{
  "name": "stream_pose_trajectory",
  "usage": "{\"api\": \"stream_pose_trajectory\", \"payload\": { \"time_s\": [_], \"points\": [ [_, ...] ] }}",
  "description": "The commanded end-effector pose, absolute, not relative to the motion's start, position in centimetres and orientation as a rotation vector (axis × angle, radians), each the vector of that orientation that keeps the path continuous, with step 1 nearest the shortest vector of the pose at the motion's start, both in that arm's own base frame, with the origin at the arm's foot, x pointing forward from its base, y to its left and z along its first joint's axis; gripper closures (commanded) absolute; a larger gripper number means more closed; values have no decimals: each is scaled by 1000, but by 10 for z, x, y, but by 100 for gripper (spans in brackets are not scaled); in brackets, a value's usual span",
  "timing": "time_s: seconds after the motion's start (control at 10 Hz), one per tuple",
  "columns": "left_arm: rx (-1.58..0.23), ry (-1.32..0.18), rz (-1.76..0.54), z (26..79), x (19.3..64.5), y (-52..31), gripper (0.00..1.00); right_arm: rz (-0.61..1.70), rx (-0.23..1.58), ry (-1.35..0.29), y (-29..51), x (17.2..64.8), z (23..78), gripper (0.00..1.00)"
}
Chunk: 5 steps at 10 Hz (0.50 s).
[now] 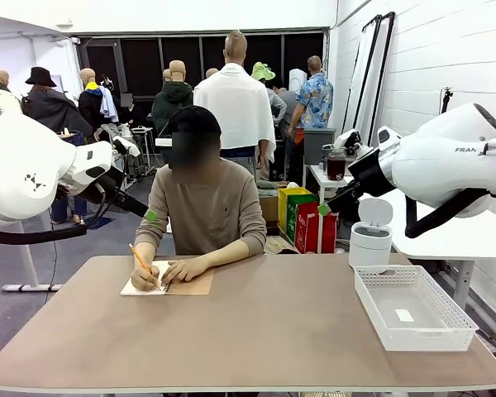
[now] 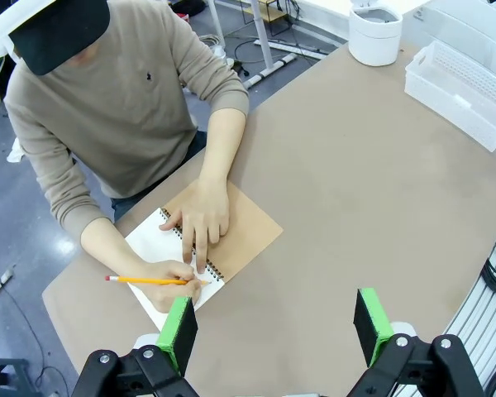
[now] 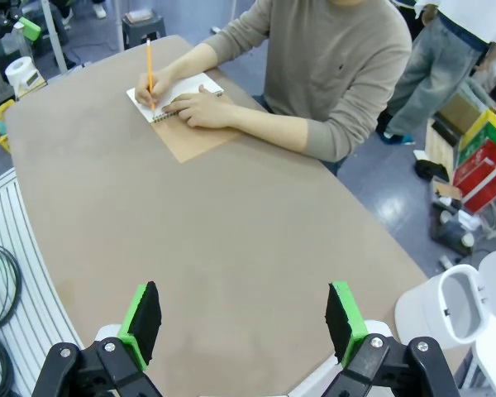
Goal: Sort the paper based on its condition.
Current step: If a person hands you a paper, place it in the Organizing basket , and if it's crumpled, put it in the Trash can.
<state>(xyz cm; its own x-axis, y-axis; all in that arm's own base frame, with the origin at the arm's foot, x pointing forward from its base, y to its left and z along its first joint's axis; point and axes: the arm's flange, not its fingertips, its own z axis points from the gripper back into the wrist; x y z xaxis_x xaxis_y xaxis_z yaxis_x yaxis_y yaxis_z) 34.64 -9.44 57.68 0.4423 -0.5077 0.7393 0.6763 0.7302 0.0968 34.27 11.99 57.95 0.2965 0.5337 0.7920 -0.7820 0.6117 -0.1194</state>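
Note:
No loose paper lies on the tabletop. A person at the far side writes with a yellow pencil [image 2: 145,280] on the white open page of a spiral notebook [image 2: 248,236] with a brown kraft cover, one hand pressing it flat. The notebook [image 1: 182,285] lies at the table's far left edge. My left gripper [image 2: 273,324] hovers high above the table, open and empty, with the notebook just beyond its fingers. My right gripper [image 3: 244,318] also hangs open and empty over bare tabletop, with the notebook [image 3: 190,136] far ahead.
A white lattice basket [image 1: 413,335] sits at the table's right edge with a small white slip inside. A white lidded bin [image 1: 370,240] stands behind it, on the table. The brown tabletop [image 1: 264,331] is bare across the middle and front.

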Motion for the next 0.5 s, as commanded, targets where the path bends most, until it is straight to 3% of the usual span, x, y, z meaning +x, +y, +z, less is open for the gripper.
{"api": "stream_pose_trajectory", "payload": {
  "time_s": [0.0,0.4],
  "points": [
    [-235,-830,-755,577,345,-94,0,896,318,-910,119,343,579,0],
    [-235,-830,-755,577,345,-94,0,896,318,-910,119,343,579,0]
  ]
}}
